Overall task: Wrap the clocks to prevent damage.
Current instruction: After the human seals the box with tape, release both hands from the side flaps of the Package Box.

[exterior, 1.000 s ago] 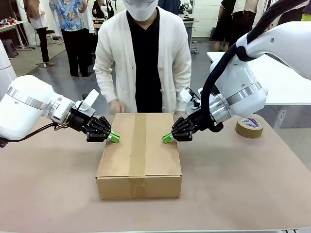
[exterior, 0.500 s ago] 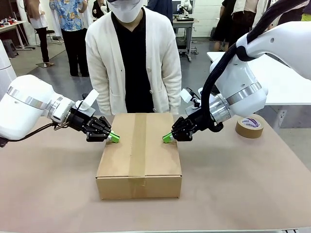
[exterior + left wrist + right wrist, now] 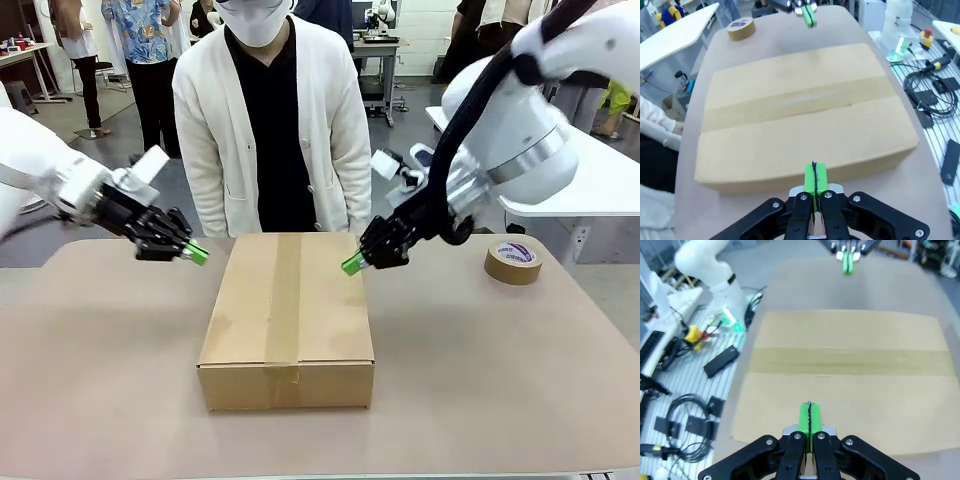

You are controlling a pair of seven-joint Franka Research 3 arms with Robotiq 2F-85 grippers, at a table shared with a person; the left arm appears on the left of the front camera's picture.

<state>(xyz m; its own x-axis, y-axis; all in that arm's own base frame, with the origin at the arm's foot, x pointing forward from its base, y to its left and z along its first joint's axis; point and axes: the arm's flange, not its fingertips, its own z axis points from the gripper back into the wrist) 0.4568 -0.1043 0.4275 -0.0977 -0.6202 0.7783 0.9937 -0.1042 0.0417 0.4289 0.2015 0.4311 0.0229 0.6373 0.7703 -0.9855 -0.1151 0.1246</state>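
A closed cardboard box point(image 3: 285, 310) sealed with a strip of brown tape along its top sits in the middle of the table. The clocks are out of view. My left gripper point(image 3: 196, 254) hovers shut beyond the box's left edge, its green pads pressed together with nothing between them point(image 3: 815, 177). My right gripper point(image 3: 351, 264) hangs shut just above the box's far right corner, also holding nothing point(image 3: 809, 417). In the left wrist view the box point(image 3: 805, 110) lies ahead with the right gripper point(image 3: 809, 15) beyond it. In the right wrist view, the left gripper point(image 3: 848, 262) is past the box point(image 3: 850, 375).
A roll of brown packing tape point(image 3: 514, 259) lies on the table at the far right. A person in a white cardigan point(image 3: 270, 130) stands at the far edge right behind the box, arms down. Cables and devices lie beside the table point(image 3: 685, 410).
Both grippers have lifted off the box top and drawn back, the left one well out to the left. The person lowered their hands behind the box and shifted a little to the left.
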